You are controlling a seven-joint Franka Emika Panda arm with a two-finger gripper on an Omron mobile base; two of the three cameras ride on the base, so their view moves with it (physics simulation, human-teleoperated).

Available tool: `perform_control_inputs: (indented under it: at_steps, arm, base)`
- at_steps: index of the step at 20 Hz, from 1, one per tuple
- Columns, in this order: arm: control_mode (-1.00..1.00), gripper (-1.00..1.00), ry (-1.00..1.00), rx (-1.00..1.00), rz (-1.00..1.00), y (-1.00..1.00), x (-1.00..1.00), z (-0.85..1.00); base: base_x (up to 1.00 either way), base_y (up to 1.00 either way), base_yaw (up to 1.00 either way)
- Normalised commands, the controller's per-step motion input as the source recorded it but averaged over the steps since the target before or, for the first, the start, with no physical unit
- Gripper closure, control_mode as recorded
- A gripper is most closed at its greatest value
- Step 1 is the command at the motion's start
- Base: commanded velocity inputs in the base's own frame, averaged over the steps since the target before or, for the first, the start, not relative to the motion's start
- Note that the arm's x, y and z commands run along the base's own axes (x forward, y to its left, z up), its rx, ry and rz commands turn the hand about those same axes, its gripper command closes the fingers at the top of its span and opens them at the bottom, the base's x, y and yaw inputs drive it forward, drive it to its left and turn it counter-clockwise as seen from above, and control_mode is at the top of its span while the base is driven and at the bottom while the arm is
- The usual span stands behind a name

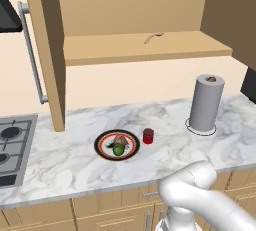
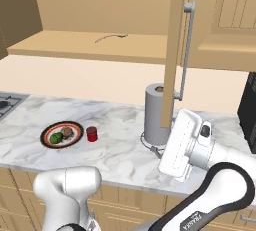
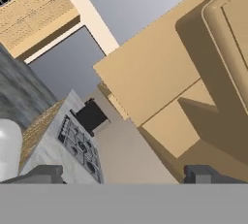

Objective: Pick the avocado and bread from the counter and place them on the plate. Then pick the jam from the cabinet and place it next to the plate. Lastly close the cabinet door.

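The avocado (image 1: 118, 149) and bread (image 1: 120, 140) sit on the plate (image 1: 104, 140); the jam (image 1: 148, 135) stands on the tabletop (image 1: 165, 120) just beside the plate at its 3 o'clock. What remains is the cabinet door (image 2: 172, 50), open. The tool (image 3: 123, 173) is spread wide, holding nothing. Best to press flat against the door's outer face near the handle (image 2: 184, 50), swinging it steadily shut, clear of the paper-towel roll (image 2: 156, 116).

dark red jam (image 1: 148, 135), green avocado (image 1: 118, 149)
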Motion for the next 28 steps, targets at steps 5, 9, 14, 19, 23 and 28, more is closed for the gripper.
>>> perform_control_inputs:
  at_steps: [5,9,14,19,23,28]
  arm:
    - [-1.00,-1.00,-0.09,-0.05,0.00,-0.12,0.02,0.04]
    - [-1.00,-1.00,-0.10,0.00,0.00,-0.02,0.16,0.00]
    - [-1.00,-1.00,-0.10,0.00,0.00,-0.01,0.21,0.00]
    - [-1.00,-1.00,-0.07,0.00,0.00,-0.05,0.19,0.03]
    - [-1.00,-1.00,-0.06,0.00,0.00,-0.11,0.18,0.10]
    - [-1.00,-1.00,-0.04,0.00,0.00,-0.11,0.12,0.13]
  base:
    - [0.00,0.00,0.00]
    - [0.00,0.00,0.00]
    - [0.00,0.00,0.00]
    - [0.00,0.00,0.00]
    - [0.00,0.00,0.00]
    - [0.00,0.00,0.00]
